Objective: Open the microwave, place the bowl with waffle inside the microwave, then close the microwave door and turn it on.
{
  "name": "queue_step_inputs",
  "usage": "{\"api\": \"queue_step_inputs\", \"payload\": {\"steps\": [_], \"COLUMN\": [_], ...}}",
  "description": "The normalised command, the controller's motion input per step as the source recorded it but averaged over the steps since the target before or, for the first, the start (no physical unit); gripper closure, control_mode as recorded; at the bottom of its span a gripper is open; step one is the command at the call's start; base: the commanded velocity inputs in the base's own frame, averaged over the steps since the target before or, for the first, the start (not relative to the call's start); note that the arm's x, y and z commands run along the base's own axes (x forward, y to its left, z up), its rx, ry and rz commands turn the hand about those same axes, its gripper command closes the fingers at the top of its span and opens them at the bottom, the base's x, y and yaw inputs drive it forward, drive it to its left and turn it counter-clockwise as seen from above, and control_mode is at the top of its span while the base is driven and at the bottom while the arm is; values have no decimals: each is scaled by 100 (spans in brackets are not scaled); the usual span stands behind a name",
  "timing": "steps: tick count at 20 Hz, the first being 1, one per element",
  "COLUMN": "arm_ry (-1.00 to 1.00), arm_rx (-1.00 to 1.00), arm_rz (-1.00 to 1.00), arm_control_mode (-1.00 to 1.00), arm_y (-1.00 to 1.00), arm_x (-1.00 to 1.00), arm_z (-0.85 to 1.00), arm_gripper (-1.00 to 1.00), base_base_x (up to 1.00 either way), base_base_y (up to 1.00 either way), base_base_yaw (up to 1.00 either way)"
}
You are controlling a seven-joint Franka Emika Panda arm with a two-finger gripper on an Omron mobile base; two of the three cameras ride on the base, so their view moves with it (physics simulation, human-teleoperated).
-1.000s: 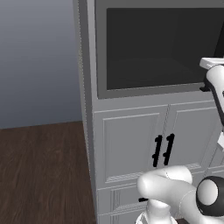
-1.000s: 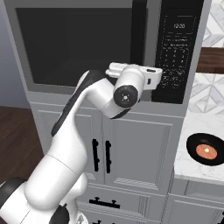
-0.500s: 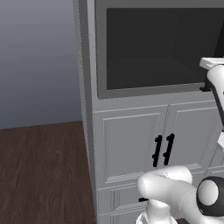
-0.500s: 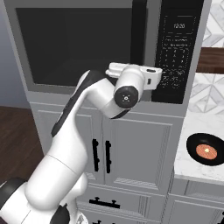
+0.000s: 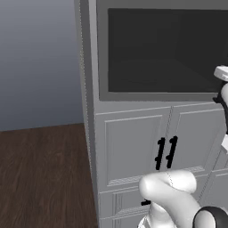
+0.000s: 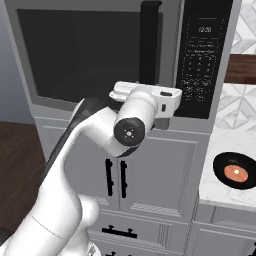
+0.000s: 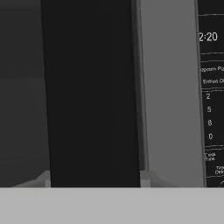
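The microwave (image 6: 90,55) is built in above the grey cabinets, and the microwave door (image 5: 160,49) stands slightly open, its dark glass facing me. My gripper (image 7: 95,178) is at the door's long black vertical handle (image 6: 150,40). In the hand view the handle (image 7: 92,87) fills the gap, with a fingertip (image 7: 43,178) flush against each side, so the gripper is shut on it. The bowl (image 6: 235,171), dark and round with a brown waffle in it, sits on the white counter to the right of the microwave, well apart from the gripper.
The keypad panel (image 6: 202,55) lies just right of the handle. Below the microwave are cabinet doors with a pair of short black handles (image 5: 165,152). The marble counter (image 6: 220,195) stretches right. Dark wood floor (image 5: 40,173) spreads to the left.
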Motion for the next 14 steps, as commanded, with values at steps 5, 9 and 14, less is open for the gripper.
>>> {"api": "queue_step_inputs", "payload": {"steps": [5, 9, 14], "arm_ry": [0, 0, 0], "arm_rx": [0, 0, 0], "arm_rz": [-10, -9, -9], "arm_control_mode": [-100, -100, -100], "arm_y": [0, 0, 5], "arm_x": [-100, -100, -98], "arm_z": [-1, 0, 0], "arm_gripper": [100, 100, 100], "base_base_x": [0, 0, 0], "base_base_y": [0, 0, 0], "base_base_yaw": [0, 0, 0]}}
